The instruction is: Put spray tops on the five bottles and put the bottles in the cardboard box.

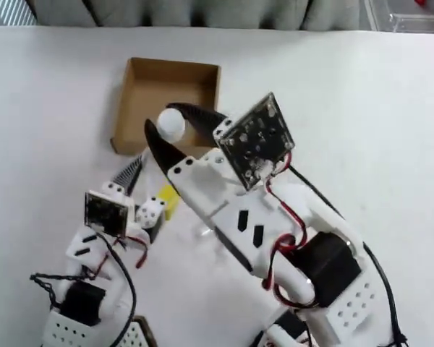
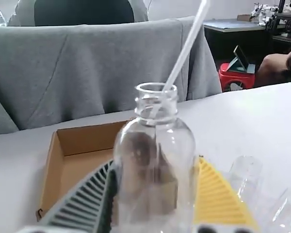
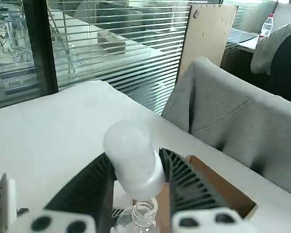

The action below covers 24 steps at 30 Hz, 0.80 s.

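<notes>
White spray top (image 3: 129, 145) sat pinched between the black fingers of the right gripper (image 3: 136, 167), which were closed just enough to clamp it. It hung above the open neck of a clear bottle (image 2: 153, 136), and its thin tube (image 2: 185, 52) slanted down into that neck. The bottle stood upright, gripped low on its body by the left gripper (image 2: 155, 170), one grey finger and one yellow pressed to either side. A cardboard box (image 2: 51, 167) lay open just behind on the table (image 1: 362, 94). More clear bottles (image 2: 245, 177) lay beside the yellow finger.
</notes>
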Available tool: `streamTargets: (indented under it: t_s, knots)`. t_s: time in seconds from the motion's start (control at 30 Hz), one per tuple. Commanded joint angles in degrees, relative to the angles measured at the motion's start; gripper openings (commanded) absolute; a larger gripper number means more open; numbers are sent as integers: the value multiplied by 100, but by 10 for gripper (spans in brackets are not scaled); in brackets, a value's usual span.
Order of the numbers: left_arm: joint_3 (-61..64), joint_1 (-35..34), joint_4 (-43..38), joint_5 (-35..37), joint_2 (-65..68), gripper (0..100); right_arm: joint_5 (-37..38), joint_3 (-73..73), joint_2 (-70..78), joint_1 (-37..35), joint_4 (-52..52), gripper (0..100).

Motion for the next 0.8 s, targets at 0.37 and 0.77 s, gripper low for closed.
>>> streamTargets:
  t_s: [0.37,0.77]
  knots:
    - [-70,22,18,-44,-92,72,44,536,207,-356,22,19]
    - [-62,13,18,-44,-92,72,62,580,198,-453,31,226]
